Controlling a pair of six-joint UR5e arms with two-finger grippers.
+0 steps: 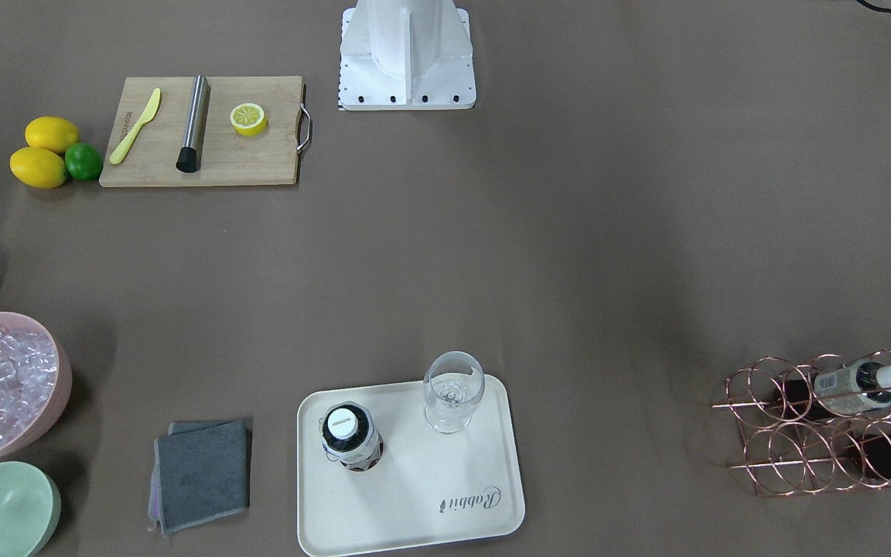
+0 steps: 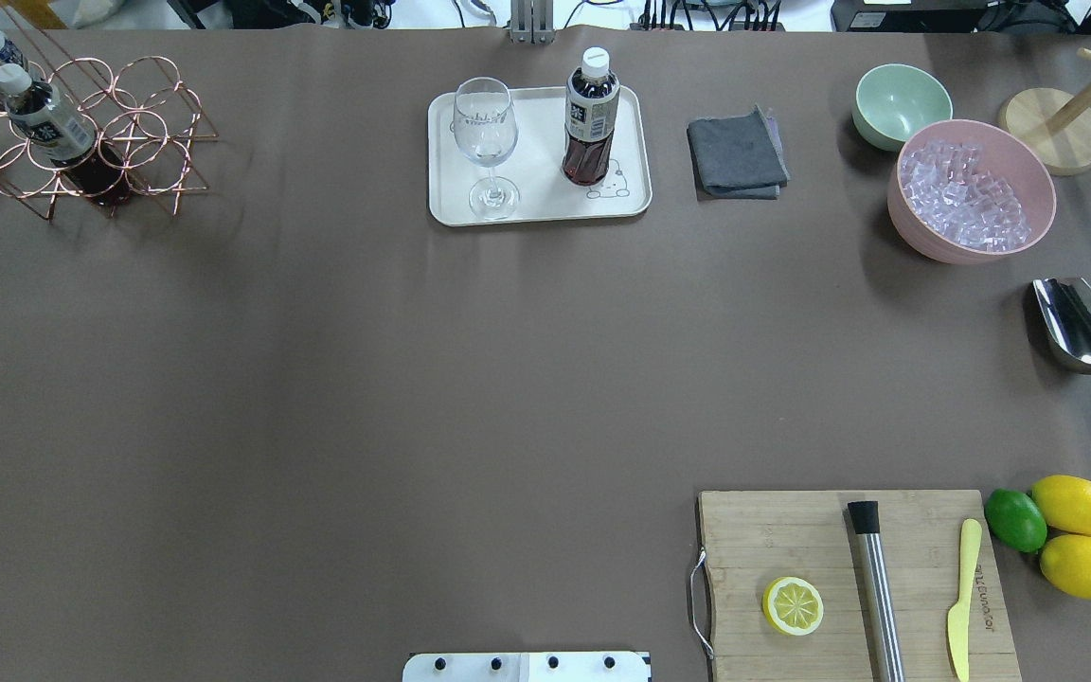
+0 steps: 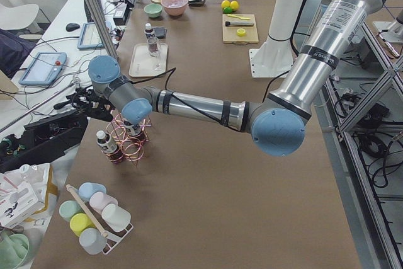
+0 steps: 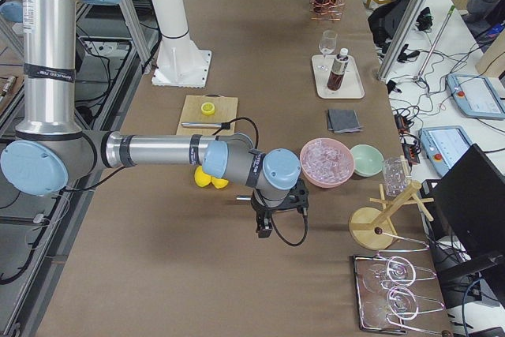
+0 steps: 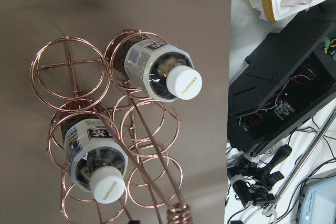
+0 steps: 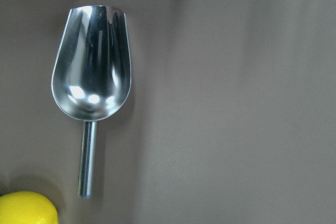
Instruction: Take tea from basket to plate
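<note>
One tea bottle [image 2: 591, 118] stands upright on the cream plate [image 2: 536, 123], also in the front view [image 1: 350, 437]. Two more tea bottles [image 5: 157, 72] [image 5: 94, 156] sit in the copper wire basket [image 5: 71, 66] at the table's far left corner [image 2: 157, 104]. My left gripper [image 3: 82, 101] hovers above and just beyond the basket; it shows only in the left side view, and it is partly open. My right gripper [image 4: 280, 215] hangs over the table near the pink ice bowl; it shows in the right side view, but I cannot tell its state.
A wine glass [image 2: 486, 142] stands on the plate beside the bottle. A grey cloth [image 2: 737, 152], mint bowl [image 2: 901, 104], pink ice bowl [image 2: 972, 194] and metal scoop [image 6: 92, 66] lie to the right. A cutting board [image 2: 792, 540] with lemons is at the near right.
</note>
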